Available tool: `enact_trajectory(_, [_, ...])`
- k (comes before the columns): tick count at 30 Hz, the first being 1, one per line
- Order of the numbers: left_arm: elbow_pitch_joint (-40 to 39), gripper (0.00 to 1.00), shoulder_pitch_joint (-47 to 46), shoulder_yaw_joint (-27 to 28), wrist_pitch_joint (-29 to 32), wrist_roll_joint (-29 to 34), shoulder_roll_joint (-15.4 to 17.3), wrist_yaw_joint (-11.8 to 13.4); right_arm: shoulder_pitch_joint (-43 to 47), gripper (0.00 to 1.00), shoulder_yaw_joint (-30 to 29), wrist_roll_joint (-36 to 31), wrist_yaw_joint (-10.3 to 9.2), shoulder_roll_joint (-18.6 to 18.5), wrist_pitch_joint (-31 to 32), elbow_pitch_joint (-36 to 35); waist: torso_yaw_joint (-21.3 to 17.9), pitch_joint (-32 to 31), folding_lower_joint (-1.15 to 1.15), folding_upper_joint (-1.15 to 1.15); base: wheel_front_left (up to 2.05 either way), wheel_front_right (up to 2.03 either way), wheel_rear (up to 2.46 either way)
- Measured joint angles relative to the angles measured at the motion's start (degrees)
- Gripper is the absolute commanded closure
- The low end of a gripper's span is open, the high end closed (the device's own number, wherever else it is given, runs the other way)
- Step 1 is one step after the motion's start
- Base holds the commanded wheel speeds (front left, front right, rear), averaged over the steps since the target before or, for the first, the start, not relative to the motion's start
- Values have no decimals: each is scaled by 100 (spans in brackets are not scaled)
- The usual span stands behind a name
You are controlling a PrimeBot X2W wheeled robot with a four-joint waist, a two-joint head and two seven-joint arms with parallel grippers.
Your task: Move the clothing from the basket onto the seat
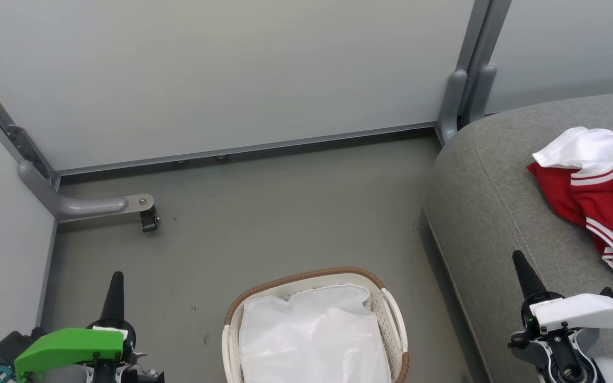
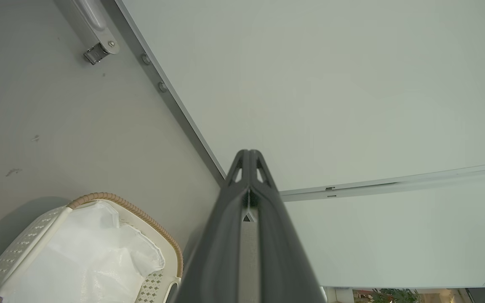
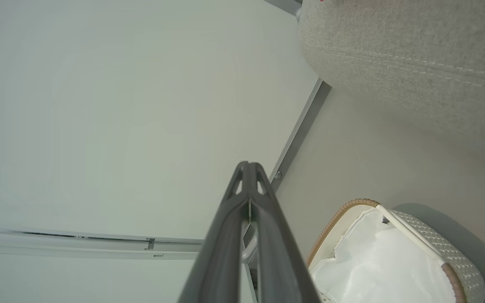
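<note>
Clothing [image 1: 599, 197], red with white trim and stripes, lies crumpled on the seat [image 1: 498, 175] at 3 o'clock in the head view, running off the picture's right edge. A white inner side is turned out at the heap's 10 o'clock end. How many garments make up the heap cannot be told. The seat is a large grey fabric cushion with a rounded corner and a stitched seam.

At 6 o'clock the basket [image 1: 306, 276] stands on the grey floor [image 1: 264, 223], cut off by the bottom edge, its brown woven-look rim toward 12 o'clock. A glossy white sheet [image 1: 312, 340] lies crinkled inside it. The basket is near the seat but apart from it, with a strip of floor between them.

The left gripper [image 1: 116, 277] rises at 7 o'clock, above a green cover [image 1: 67, 346], over the floor beside the basket. Its two dark fingers are pressed together to one point, with nothing between them. The right gripper [image 1: 519, 260] rises at 4 o'clock, above a white cover [image 1: 583, 311], over the front of the seat. It too is closed and empty, and the clothing lies near it at its 2 o'clock, not touching.

Pale wall panels [image 1: 221, 74] fill 12 o'clock, and a grey metal foot [image 1: 99, 205] reaches onto the floor at 9 o'clock.

In the left wrist view the closed fingers meet along their length, with the basket at 7 o'clock. In the right wrist view the basket sits at 5 o'clock and the seat at 1 o'clock.
</note>
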Motion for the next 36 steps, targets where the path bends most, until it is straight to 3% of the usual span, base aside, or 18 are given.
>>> enact_trajectory(36, [-191,100,-178,168,414,-1492,9,-102,-3,100,-201,1574,-2,-1,411,-200,-14,-35,0,0,0,0,0])
